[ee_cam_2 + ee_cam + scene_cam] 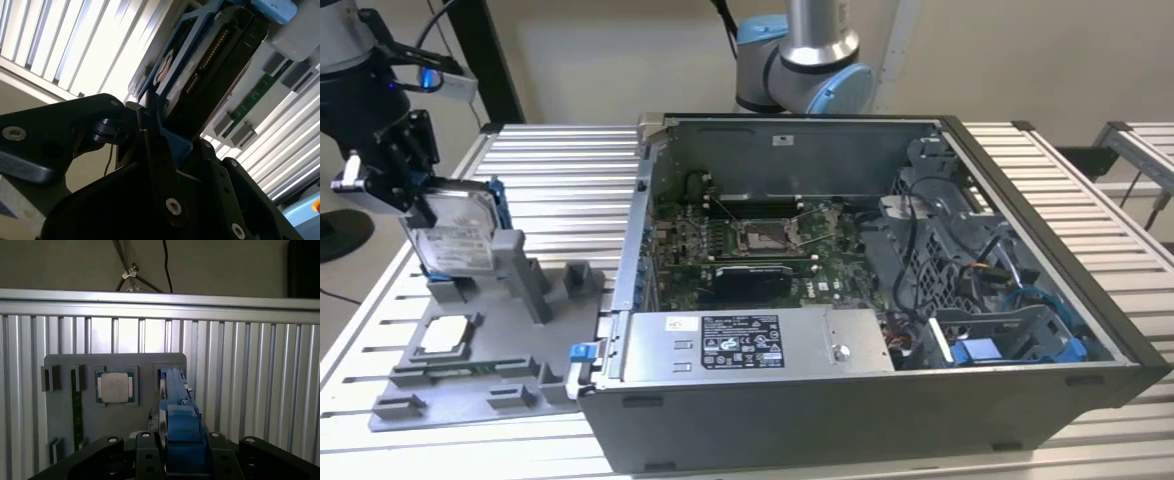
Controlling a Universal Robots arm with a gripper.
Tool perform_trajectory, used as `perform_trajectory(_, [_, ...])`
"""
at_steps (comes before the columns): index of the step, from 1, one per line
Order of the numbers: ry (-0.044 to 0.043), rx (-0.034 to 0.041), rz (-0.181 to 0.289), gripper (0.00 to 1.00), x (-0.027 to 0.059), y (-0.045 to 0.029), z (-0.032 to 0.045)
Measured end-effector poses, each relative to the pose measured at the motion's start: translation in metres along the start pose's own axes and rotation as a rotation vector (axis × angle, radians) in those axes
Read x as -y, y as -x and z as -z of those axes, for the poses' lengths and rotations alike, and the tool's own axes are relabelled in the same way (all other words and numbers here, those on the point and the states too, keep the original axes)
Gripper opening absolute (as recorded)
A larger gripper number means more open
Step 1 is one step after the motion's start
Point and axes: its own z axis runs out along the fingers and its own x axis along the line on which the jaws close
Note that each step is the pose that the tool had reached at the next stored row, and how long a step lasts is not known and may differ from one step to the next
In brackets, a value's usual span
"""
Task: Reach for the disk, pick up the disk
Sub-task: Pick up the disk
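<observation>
We found the gripper [414, 195] clamped on the disk [456, 238], which stood on edge at the exterior view's left, above the grey fixture plate [480, 385] on the slatted table [567, 170]. In the first wrist view its blue bracket [181, 415] sat between the fingers [145, 455] (the square chip [115, 388] lay near). We could not tell whether its lower edge touched the plate's holder.

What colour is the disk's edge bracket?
Blue; the bracket on the disk shows best in the first wrist view.
</observation>
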Motion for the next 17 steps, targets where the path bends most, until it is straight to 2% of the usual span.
perform_trajectory(5, [-0.0005, 0.0000, 0.000, 0.00, 0.0000, 0.0001, 0.0036])
perform_trajectory(17, [-0.0007, -0.0005, 0.000, 0.00, 0.0000, 0.0001, 0.0038])
